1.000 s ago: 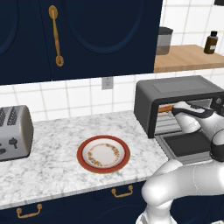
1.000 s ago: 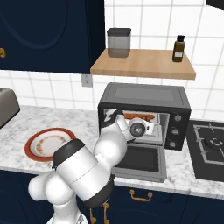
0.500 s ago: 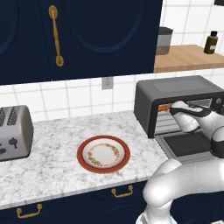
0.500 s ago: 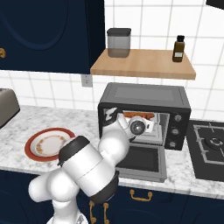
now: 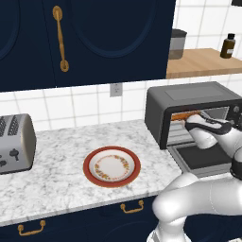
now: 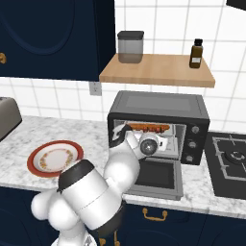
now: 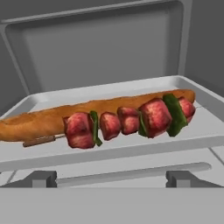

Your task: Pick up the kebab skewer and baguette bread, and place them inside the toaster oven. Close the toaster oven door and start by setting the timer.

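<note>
Hand view: you look straight into the dark grey boxy toaster oven (image 7: 109, 48), where the slim golden-brown baguette bread (image 7: 52, 120) lies lengthwise on the light grey metal tray (image 7: 131, 148). The kebab skewer (image 7: 127, 120), a thin stick threaded with dark red meat chunks and green pepper pieces, lies just in front of the baguette and touches it along most of its length; the bare stick end shows at the left. Both items rest free on the tray, with nothing gripping them. The two dark finger tips of the end effector (image 7: 111, 178) rise at the bottom of this view, set far apart near the left and right sides, so you can read the jaws as spread wide and empty. In the left base view, the toaster oven stands at the right end of the white-and-grey marble desk (image 5: 61, 156), and its dark grey bottom-hinged door (image 5: 198, 158) hangs folded down flat in front of the cavity. The white arm reaches across the lowered door, with the hand at the oven mouth. In the right base view, an orange-brown strip of the food shows inside the cavity, behind the hand. A round red-rimmed white plate (image 5: 112, 166) sits on the desk left of the oven, well apart from it. A silver two-slot toaster (image 5: 15, 144) stands at the far left of the desk. A wooden wall shelf (image 6: 158, 72) above the oven carries a grey lidded canister (image 6: 130, 46) and a small brown bottle (image 6: 195, 53).
</note>
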